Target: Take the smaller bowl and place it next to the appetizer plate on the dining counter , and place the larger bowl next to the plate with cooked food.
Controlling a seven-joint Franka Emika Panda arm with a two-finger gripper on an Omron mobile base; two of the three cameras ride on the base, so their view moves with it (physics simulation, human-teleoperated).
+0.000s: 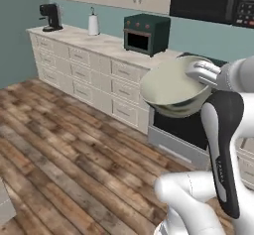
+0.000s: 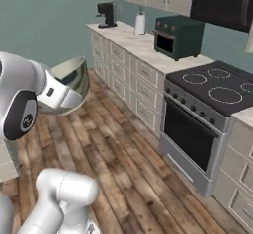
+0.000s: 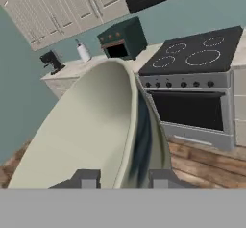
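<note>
A bowl (image 1: 171, 88) with a mottled grey-green outside and a pale cream inside was held clear of every surface, its rim pinched by the gripper (image 3: 124, 179), whose jaws were closed narrowly on the wall, one finger inside and one outside. Which of the two bowls it was could not be told, since no twin was in sight for comparison. In the left base view the bowl hung at about two o'clock, in front of the stove (image 1: 183, 130); in the right base view it sat at about nine o'clock above the wooden floor (image 2: 128, 169). The bowl was tilted, its opening turned partly sideways. The main risk was judged to be slippage: a deep bowl gripped at one point of its rim could pivot or slide out under a sudden swing or a jolt of the base, and would fall to the floor. A second risk was a collision, should the bowl be carried close to the bench (image 1: 99, 43) with the toaster oven (image 1: 146, 33), where a wide sweep could knock the rim against an edge. No dining counter was seen, so a wrong placement remained possible if the bowl's size were misjudged.
</note>
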